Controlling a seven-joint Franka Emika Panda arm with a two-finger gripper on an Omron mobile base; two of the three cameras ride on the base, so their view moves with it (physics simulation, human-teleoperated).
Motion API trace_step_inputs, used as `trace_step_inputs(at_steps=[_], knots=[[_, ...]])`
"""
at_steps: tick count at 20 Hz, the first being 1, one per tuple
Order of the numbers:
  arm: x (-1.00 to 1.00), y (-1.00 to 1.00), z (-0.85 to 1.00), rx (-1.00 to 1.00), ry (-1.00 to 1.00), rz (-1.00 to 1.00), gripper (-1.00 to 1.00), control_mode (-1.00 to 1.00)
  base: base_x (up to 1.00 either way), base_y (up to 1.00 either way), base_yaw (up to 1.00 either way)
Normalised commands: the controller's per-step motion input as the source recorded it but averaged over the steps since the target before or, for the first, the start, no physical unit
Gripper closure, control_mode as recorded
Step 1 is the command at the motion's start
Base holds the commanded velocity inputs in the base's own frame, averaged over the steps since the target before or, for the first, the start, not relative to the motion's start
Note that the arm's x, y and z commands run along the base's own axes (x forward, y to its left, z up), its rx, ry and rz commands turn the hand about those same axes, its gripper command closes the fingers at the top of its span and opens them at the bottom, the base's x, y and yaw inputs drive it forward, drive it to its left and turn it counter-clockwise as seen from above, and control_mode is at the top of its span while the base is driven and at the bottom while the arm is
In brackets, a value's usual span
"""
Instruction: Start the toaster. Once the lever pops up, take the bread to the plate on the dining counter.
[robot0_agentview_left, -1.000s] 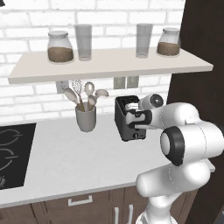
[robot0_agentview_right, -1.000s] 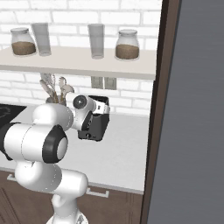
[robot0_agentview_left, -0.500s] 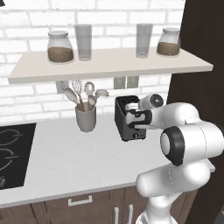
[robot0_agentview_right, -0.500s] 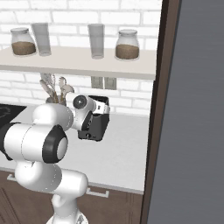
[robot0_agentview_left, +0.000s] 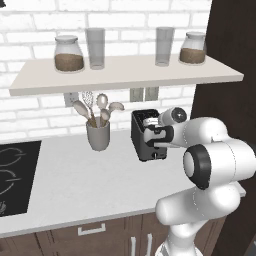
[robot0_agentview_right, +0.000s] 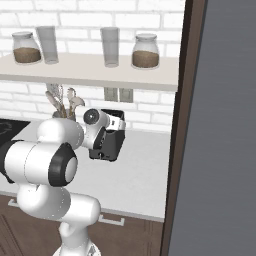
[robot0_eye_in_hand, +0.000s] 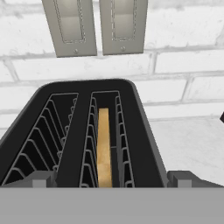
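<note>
on the far left of the left base view a black hob is set into the speckled worktop, and just right of it a grey utensil cup holds spoons and a whisk below a white shelf with two jars and two glasses. right of the cup, against the brick wall, the dark toaster stands upright on the worktop, under two wall switches. the gripper hovers right at the toaster's near end, above its top, with its fingers spread wide apart and grasping nothing. in the hand view the bread stands on edge, deep in the right-hand slot; the left-hand slot holds only wire guides. a dark tall cabinet panel rises at the far right.
</note>
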Motion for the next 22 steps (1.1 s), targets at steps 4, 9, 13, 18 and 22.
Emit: trace_step_inputs(at_steps=[4, 9, 13, 18, 22], knots=[[0.00, 0.00, 0.00, 0.00, 0.00, 0.00, -1.00, -1.00, 0.00, 0.00, 0.00], [0.00, 0.00, 0.00, 0.00, 0.00, 0.00, -1.00, -1.00, 0.00, 0.00, 0.00], [0.00, 0.00, 0.00, 0.00, 0.00, 0.00, -1.00, -1.00, 0.00, 0.00, 0.00], [0.00, 0.00, 0.00, 0.00, 0.00, 0.00, -1.00, -1.00, 0.00, 0.00, 0.00], [0.00, 0.00, 0.00, 0.00, 0.00, 0.00, -1.00, -1.00, 0.00, 0.00, 0.00]])
